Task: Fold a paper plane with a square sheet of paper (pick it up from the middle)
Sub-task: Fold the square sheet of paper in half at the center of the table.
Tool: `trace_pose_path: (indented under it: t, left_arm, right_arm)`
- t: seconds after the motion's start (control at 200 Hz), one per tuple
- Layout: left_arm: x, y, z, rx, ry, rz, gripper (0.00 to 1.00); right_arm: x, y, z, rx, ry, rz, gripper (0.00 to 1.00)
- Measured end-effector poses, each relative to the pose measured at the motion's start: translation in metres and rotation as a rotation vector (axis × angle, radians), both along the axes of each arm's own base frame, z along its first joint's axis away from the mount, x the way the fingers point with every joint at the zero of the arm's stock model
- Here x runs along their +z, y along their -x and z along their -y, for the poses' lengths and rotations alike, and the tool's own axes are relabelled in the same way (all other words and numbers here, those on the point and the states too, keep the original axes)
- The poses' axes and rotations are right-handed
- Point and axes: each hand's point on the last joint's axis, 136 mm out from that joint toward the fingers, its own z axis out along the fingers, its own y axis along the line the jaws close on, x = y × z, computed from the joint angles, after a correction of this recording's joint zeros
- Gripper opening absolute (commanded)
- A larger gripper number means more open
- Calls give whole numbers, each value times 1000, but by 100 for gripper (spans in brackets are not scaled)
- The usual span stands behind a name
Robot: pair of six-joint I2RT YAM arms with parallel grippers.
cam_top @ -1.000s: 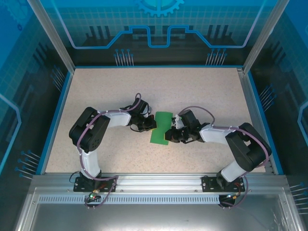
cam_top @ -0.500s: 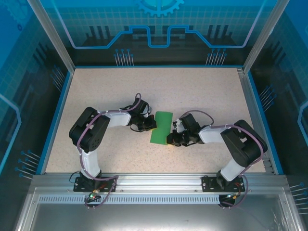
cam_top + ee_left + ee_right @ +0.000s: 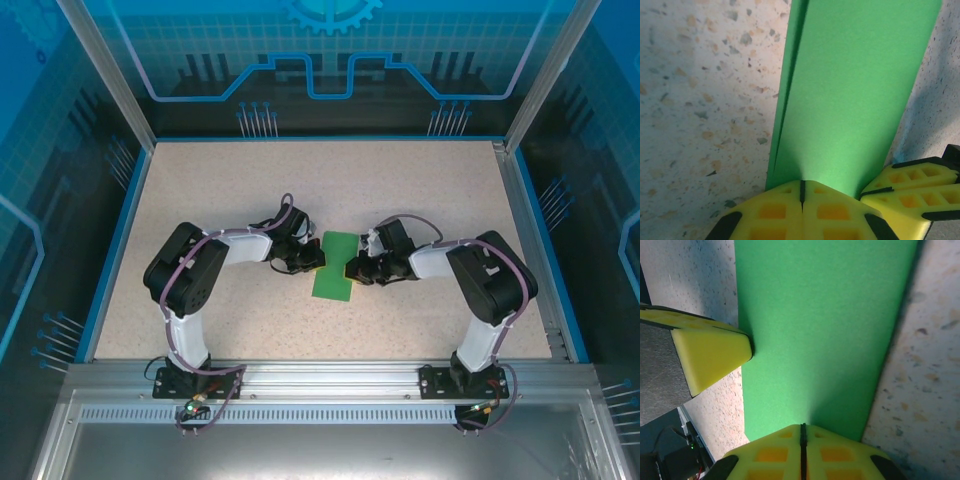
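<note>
With the left gripper (image 3: 314, 262) pressed shut, resting its tips on the left long edge of the sheet of paper (image 3: 334, 266). Showing, in the left wrist view, two yellow pads (image 3: 775, 210) meeting along one thin dark seam, with nothing between them and the green sheet running out from under the tips. Meeting the sheet from the other side with the right gripper (image 3: 351, 270), also pressed shut, its pads (image 3: 835, 455) joined in the same way and its tips touching the right long edge. Facing each other across the paper, about at the middle of its length, the two grippers very near to each other.

Lying flat on the speckled beige table (image 3: 430, 190), about in its middle, between the two arms, already folded into a narrow long strip, bright green and unmarked. Showing two layers along one long edge in the left wrist view. Not yet having the pointed shape of a plane.

Bending inward toward the strip with both white and black arms, elbows pointing out to the sides.
</note>
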Motion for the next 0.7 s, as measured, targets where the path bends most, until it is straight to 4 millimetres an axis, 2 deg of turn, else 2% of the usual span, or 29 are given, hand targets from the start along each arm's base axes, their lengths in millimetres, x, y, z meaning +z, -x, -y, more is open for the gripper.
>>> trace_pose_path:
  t: [0.245, 0.515, 0.615, 0.7]
  left_arm:
    - [0, 0, 0, 0, 0, 0, 0]
    - [0, 0, 0, 0, 0, 0, 0]
    - [0, 0, 0, 0, 0, 0, 0]
    - [0, 0, 0, 0, 0, 0, 0]
  right_arm:
    - [10, -7, -2, 8, -1, 4, 11]
    - [42, -56, 4, -34, -18, 104, 10]
    - [38, -67, 4, -41, -13, 103, 10]
    - [23, -67, 6, -45, 8, 70, 11]
